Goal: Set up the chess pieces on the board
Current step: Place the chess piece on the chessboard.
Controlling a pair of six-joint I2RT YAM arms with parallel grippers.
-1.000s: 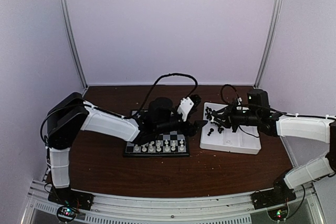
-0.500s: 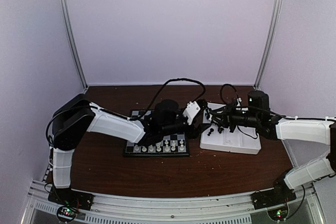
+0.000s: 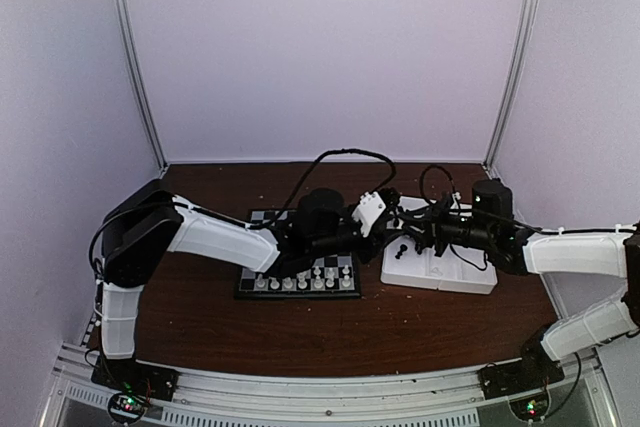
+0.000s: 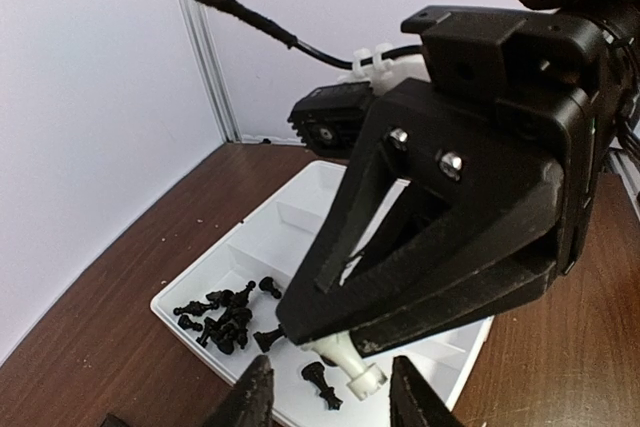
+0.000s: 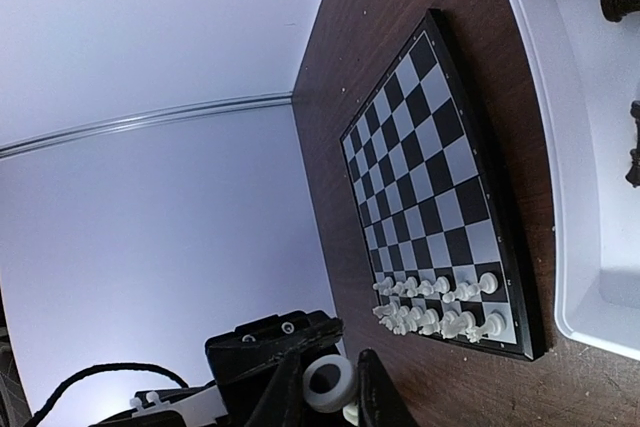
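My right gripper (image 3: 408, 219) is shut on a white chess piece (image 5: 328, 383) and holds it over the left end of the white tray. In the left wrist view the right gripper (image 4: 335, 342) fills the frame with the white piece (image 4: 352, 369) sticking out of its tips. My left gripper (image 4: 335, 402) is open, one fingertip on each side of that piece and apart from it. The board (image 5: 430, 177) lies to the left with two rows of white pieces (image 5: 435, 309) along its near edge; the other squares are bare. It also shows in the top view (image 3: 345, 285).
The white divided tray (image 3: 470, 275) lies right of the board; in the left wrist view one compartment of the tray (image 4: 260, 247) holds several black pieces (image 4: 215, 319). Cables loop above both wrists. The table is brown wood (image 3: 200, 317) with purple walls behind.
My left arm has moved slightly right at the tray's left end and now faces the right gripper. The right gripper has shifted slightly left and nearer.
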